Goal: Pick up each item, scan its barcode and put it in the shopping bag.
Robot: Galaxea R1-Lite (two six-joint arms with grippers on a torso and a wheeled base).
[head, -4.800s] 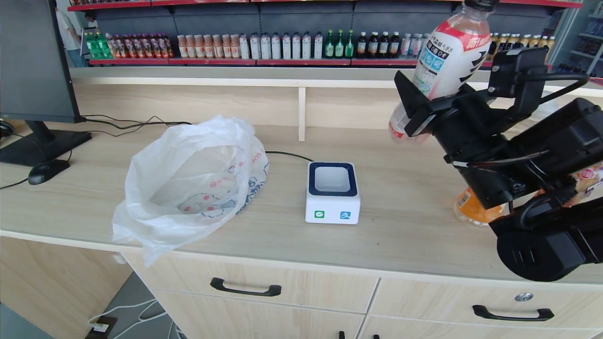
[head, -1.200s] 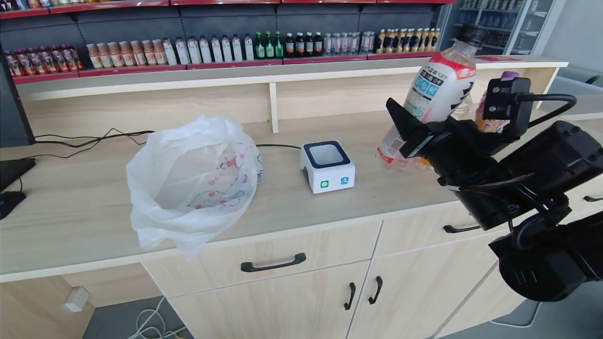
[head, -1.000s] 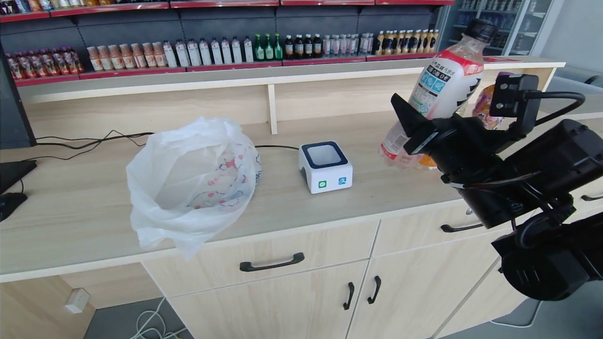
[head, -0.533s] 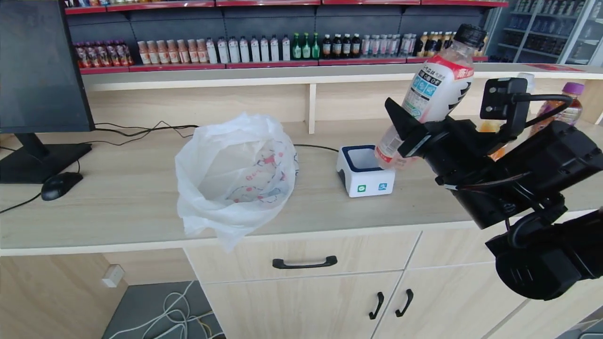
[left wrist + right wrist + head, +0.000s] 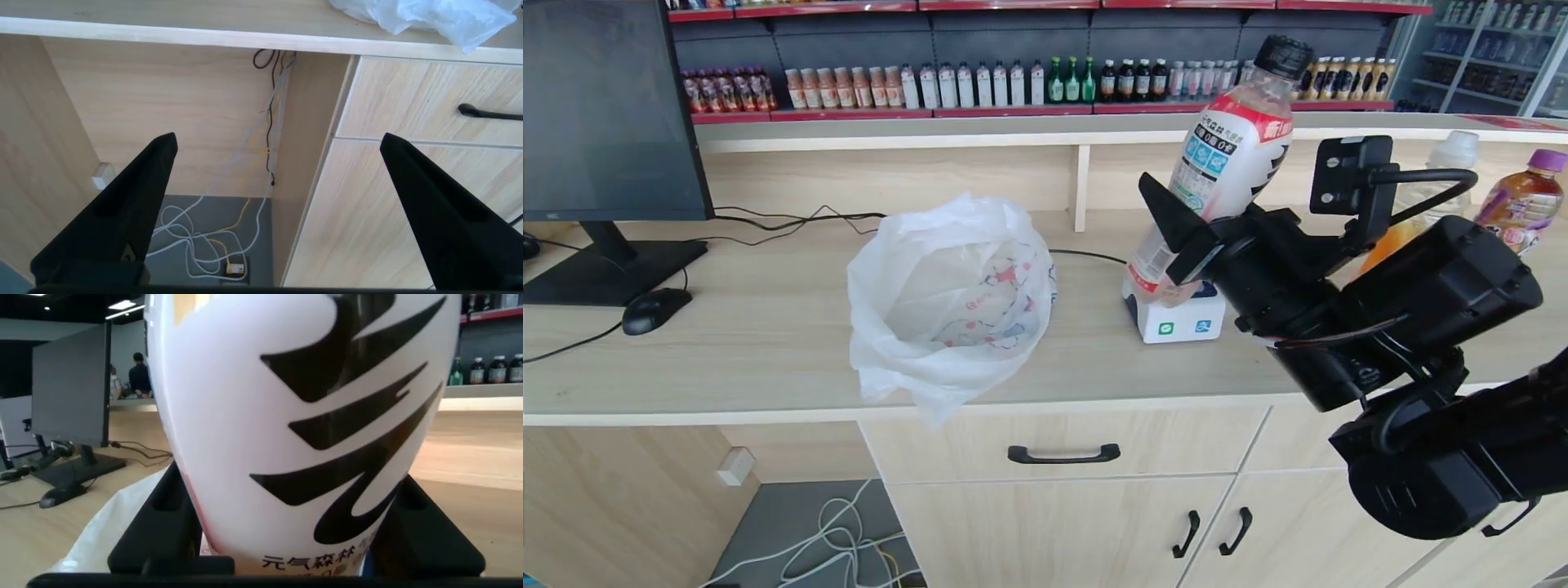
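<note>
White-label bottle (image 5: 1227, 167) pinched in R gripper (image 5: 1188, 233) jaws over scanner (image 5: 1180, 324): scan pending. Bag (image 5: 947, 294) looks empty. L gripper (image 5: 276, 147) jaws spread.

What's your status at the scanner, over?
Right gripper shut on bottle, base over scanner. Left gripper open, low by cabinet. Shopping bag open beside scanner.
</note>
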